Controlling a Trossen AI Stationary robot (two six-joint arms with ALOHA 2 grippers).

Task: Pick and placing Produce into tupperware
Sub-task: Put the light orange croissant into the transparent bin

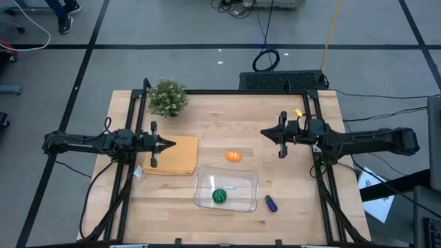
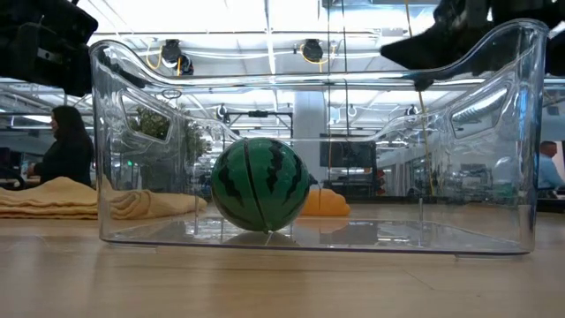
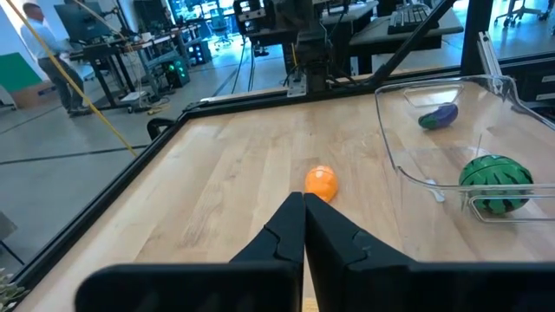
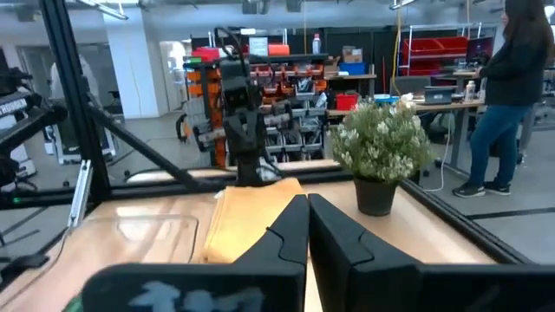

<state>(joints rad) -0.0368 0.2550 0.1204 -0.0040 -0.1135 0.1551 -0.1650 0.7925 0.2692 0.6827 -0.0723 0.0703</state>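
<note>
1. The clear tupperware [image 1: 226, 189] sits at lower centre of the high view on the wooden bench [image 1: 227, 117], with the green striped ball [image 1: 219, 196] inside it.
2. The orange oval [image 1: 233, 156] lies on the bench just above the container — outside it.
3. The blue-purple piece [image 1: 271, 203] lies just right of the container.
4. Left gripper [image 1: 172, 144] hangs at centre left over the tan pad [image 1: 171, 156], fingers together, holding nothing.
5. Right gripper [image 1: 264, 132] hangs at centre right — fingers together, empty.
6. A potted plant [image 1: 167, 98] stands at upper left.
</note>
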